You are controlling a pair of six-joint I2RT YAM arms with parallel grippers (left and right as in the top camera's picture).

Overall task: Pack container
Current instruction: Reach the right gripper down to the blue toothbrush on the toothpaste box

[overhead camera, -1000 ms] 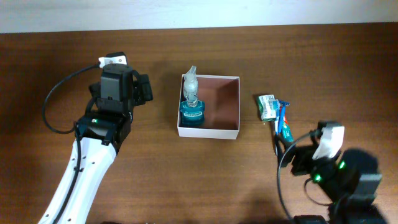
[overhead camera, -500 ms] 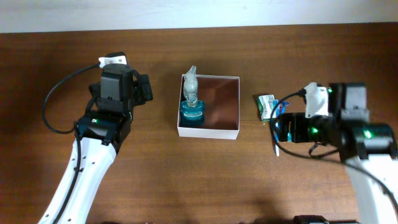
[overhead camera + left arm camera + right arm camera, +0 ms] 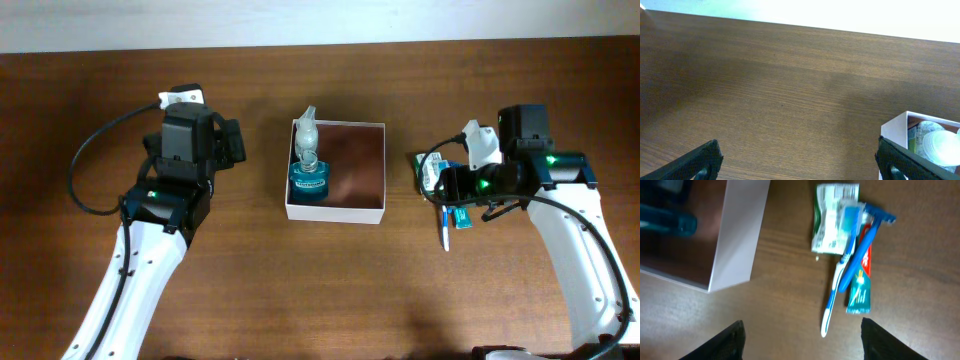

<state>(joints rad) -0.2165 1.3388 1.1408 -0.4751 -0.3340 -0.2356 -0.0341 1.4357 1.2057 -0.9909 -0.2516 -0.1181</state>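
The container (image 3: 335, 213) is a square white-walled box with a reddish-brown inside, at the table's middle. A blue bottle (image 3: 310, 183) and a clear bottle (image 3: 307, 130) stand in its left side. My left gripper (image 3: 215, 140) is open and empty to the left of the container; its wrist view shows its jaws (image 3: 800, 162) over bare wood with the container's corner (image 3: 895, 127) at the right. My right gripper (image 3: 447, 187) hovers open over a pile of toiletries right of the container. Its wrist view shows the jaws (image 3: 802, 342) wide apart and empty, just short of the toothbrush (image 3: 837, 287).
The pile holds a green-and-white carton (image 3: 832, 227), a blue razor (image 3: 865, 240), a toothpaste tube (image 3: 860, 287) and the toothbrush (image 3: 446, 232). The container's white wall (image 3: 737, 240) stands left of them. The carton (image 3: 430, 170) shows in the overhead view too.
My right arm has swung from the front right corner up and left to hover over the toiletries. The left arm and the container have not moved.
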